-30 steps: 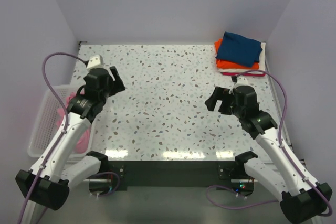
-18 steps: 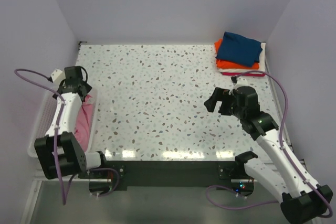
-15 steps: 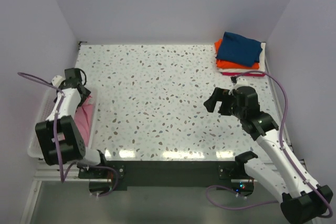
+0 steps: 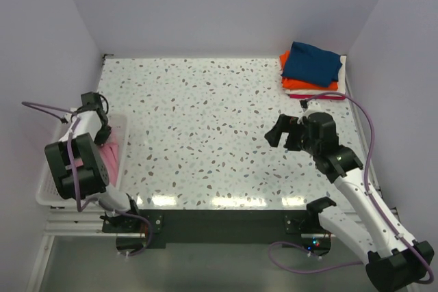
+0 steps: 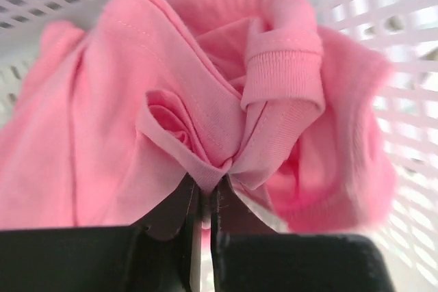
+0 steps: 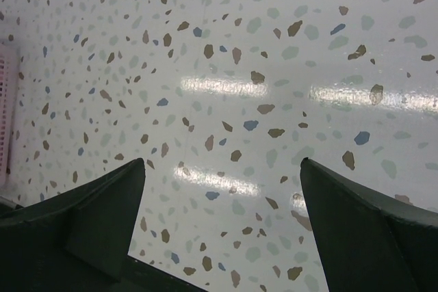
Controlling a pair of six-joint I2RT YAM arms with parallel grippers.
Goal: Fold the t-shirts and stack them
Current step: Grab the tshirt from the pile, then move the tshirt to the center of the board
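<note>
One thin fold of the pink t-shirt (image 5: 116, 121) is all my left gripper (image 5: 205, 193) pinches, jaws nearly shut, inside the basket (image 5: 410, 100) at the frame's left edge. Lifting may slip it free or drag the basket; right gripper (image 6: 222, 189) hangs wide open.

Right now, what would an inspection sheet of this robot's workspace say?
Surface: speckled stone-pattern tabletop, glossy.
Job's things: crumpled light pink cloth t-shirt in white wire basket; folded navy blue shirt tops orange shirt in the far right corner.
Clutter: nothing seen.
Grippers: left gripper shut on a fold of the pink t-shirt; right gripper open, empty, above the tabletop.
Cables: purple cables loop beside both arms.
Surroundings: plain pale walls.
</note>
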